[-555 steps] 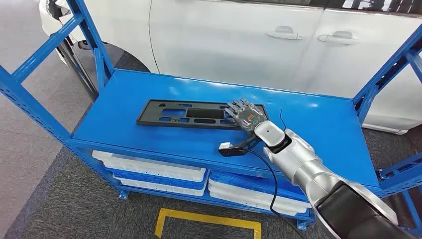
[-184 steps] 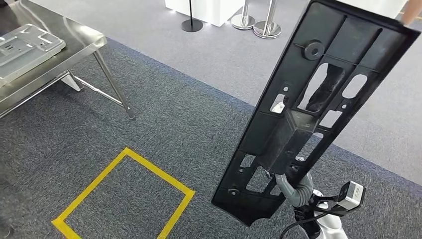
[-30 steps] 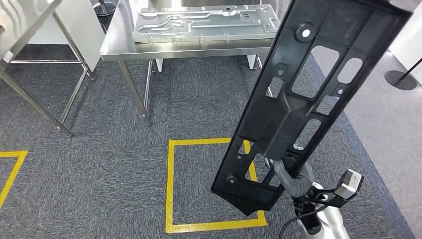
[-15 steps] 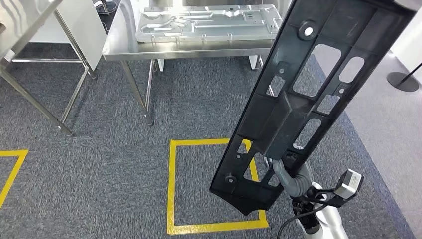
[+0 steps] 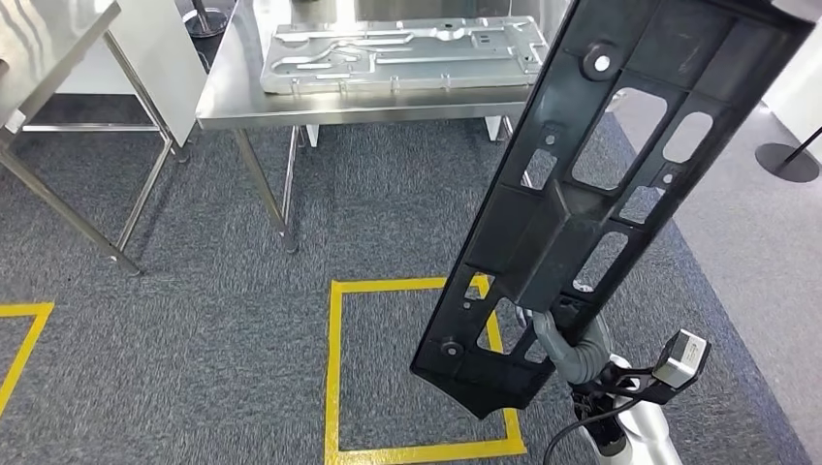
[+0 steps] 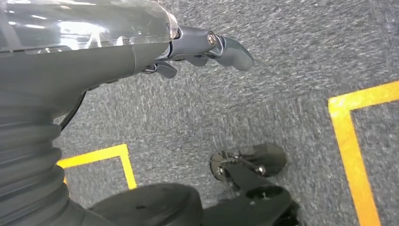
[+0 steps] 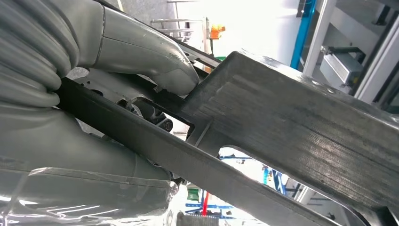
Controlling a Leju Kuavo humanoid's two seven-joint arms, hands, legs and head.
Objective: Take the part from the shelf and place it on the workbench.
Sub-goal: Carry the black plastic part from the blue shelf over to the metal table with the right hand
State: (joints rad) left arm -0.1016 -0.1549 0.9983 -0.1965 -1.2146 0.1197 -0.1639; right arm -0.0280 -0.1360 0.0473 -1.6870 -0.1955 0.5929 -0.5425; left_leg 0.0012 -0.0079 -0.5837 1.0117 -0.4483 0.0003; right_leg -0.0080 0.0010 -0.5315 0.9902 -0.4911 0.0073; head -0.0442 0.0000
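While the right hand (image 5: 567, 341) grips the long black plastic part (image 5: 601, 184) near its lower end, the part stands almost upright and leans away toward the upper right of the head view, its ribbed back with several cut-out windows facing the camera. In the right wrist view the thick grey thumb (image 7: 141, 52) presses on one face of the part (image 7: 291, 127) while darker fingers (image 7: 155, 115) reach through one of its openings from the other side, so the hand pinches the part between them.

The part hangs in the air above grey carpet (image 5: 194, 320), over a square marked in yellow tape (image 5: 334, 368), well apart from the steel table (image 5: 291, 102) ahead. On that table lies a flat silver metal panel (image 5: 407, 53) with pressed ridges and holes. A second steel table (image 5: 48, 39) stands at the left edge, and a round stanchion base (image 5: 785, 160) sits on smoother grey floor at the right.

The left hand (image 6: 207, 47) hangs over the carpet in the left wrist view, holding nothing; its fingers (image 6: 230, 49) are loosely curved and apart. Yellow tape lines (image 6: 350, 141) cross the carpet below it.
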